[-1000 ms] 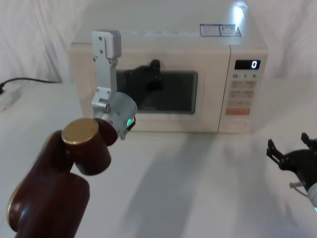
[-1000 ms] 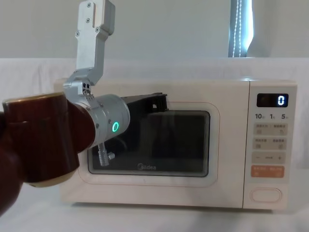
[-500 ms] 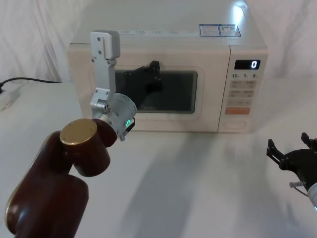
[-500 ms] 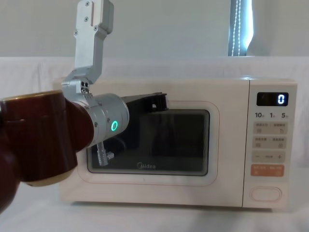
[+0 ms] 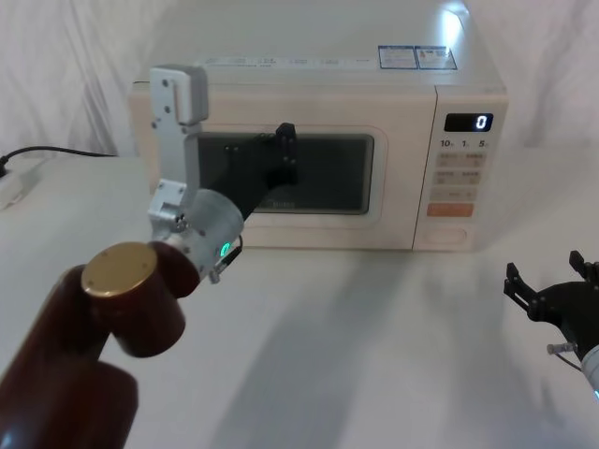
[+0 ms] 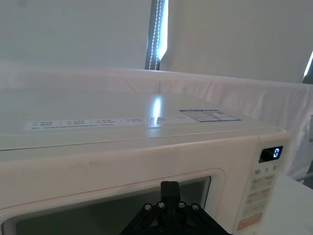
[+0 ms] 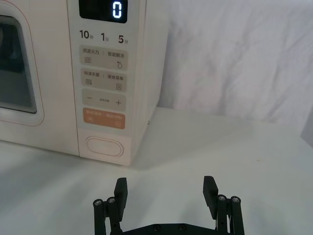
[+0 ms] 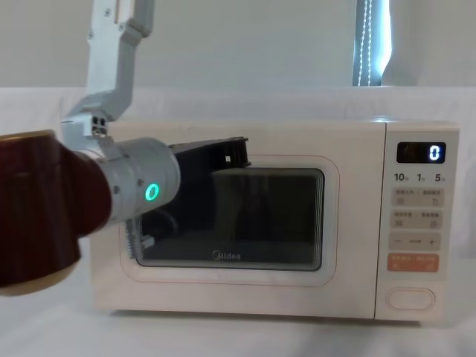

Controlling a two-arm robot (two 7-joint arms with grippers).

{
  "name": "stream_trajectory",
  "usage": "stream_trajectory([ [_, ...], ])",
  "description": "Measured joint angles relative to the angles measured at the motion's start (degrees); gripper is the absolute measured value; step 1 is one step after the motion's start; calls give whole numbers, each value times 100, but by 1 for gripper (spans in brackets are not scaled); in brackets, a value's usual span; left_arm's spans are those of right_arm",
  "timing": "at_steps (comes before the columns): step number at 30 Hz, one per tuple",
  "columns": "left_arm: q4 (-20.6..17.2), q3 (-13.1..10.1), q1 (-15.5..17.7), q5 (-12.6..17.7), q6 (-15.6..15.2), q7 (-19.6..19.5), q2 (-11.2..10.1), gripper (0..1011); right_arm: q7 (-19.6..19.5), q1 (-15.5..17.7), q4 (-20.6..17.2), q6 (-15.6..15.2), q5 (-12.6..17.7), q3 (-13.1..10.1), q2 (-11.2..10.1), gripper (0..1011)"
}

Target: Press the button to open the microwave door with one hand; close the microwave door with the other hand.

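The microwave (image 5: 318,150) is seen standing at the back of the white table (image 5: 374,355), with its display showing 0. The microwave door (image 8: 230,219) is found shut, flush with the front of the oven, and the Midea lettering is read at the lower edge of the dark window. The button (image 7: 104,146) is located at the bottom of the control panel (image 7: 103,73), under the orange rectangular button (image 7: 104,119), and is touched by nothing. The left gripper (image 5: 285,140) is held up before the upper edge of the door window, near its middle; whether contact with the door is made cannot be told, and its fingers are closed. The right gripper (image 7: 165,192) is held low over the table, well apart from the microwave and facing the control panel, with its two fingers spread wide and nothing between them.
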State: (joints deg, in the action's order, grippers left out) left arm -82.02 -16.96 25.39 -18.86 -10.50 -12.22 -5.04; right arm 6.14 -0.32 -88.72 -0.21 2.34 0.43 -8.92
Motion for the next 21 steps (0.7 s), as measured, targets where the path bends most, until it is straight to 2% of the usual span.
stream_trajectory([
  [5,-343,7,-233,-67,18,-96,-212,8,0,0,0,0,0,0,0,1002],
  [13,-767,84,-594,-116,108,-95,-488,241,0,0,0,0,0,0,0,1002],
  [17,-969,143,-829,-45,236,-11,-647,337,0,0,0,0,0,0,0,1002],
  [18,-1049,187,-934,-7,288,33,-706,399,0,0,0,0,0,0,0,1002],
  [21,-1175,317,-1158,33,361,150,-767,500,0,0,0,0,0,0,0,1002],
])
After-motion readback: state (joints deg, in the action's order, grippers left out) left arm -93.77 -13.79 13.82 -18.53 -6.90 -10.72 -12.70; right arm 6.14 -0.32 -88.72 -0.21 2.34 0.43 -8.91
